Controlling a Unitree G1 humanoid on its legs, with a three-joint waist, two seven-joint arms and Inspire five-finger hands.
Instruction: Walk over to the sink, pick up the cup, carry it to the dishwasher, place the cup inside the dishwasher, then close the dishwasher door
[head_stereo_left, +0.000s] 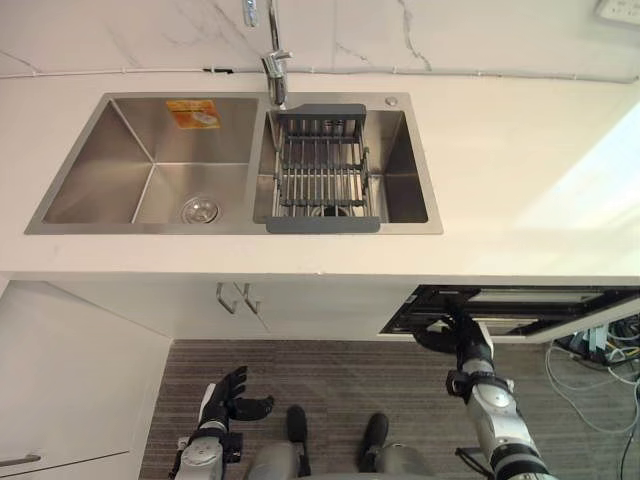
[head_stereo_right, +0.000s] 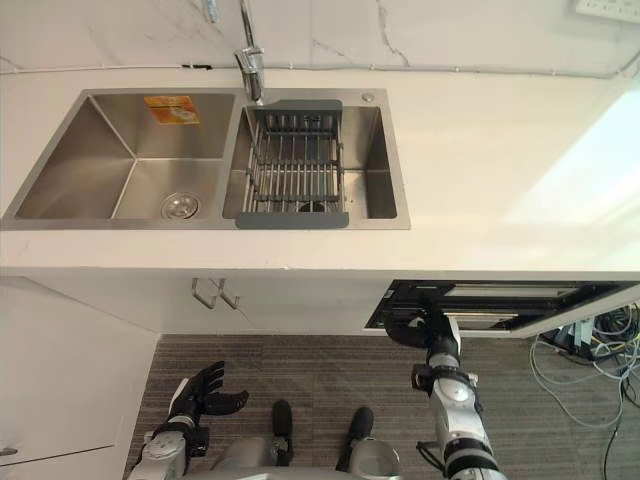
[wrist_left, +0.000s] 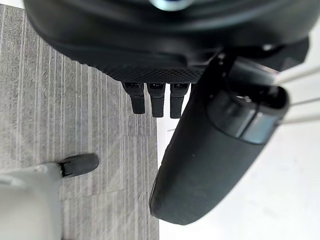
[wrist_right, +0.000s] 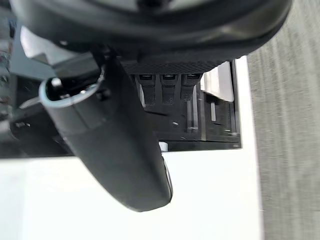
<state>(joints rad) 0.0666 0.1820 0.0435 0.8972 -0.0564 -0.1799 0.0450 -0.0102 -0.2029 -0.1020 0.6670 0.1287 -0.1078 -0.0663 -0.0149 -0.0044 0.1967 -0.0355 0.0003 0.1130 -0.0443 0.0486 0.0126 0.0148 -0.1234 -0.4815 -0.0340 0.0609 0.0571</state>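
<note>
Double sink (head_stereo_left: 150, 229), 11 o'clock; 1 drain rack (head_stereo_left: 322, 170) in right basin. Left hand (head_stereo_left: 225, 395), 7 o'clock: fingers loosely spread, empty. Right hand (head_stereo_left: 440, 335), 4 o'clock, at the part-open dishwasher (head_stereo_left: 530, 300): open, gripping nothing.

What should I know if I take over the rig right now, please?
Left hand: open, low over the floor, holding nothing.
Right hand: at the top of the dishwasher door, which stands ajar.
Sink holds a rack; whether the cup is already inside the dishwasher I cannot tell.
Left to do: check that, then shut the door.
</note>
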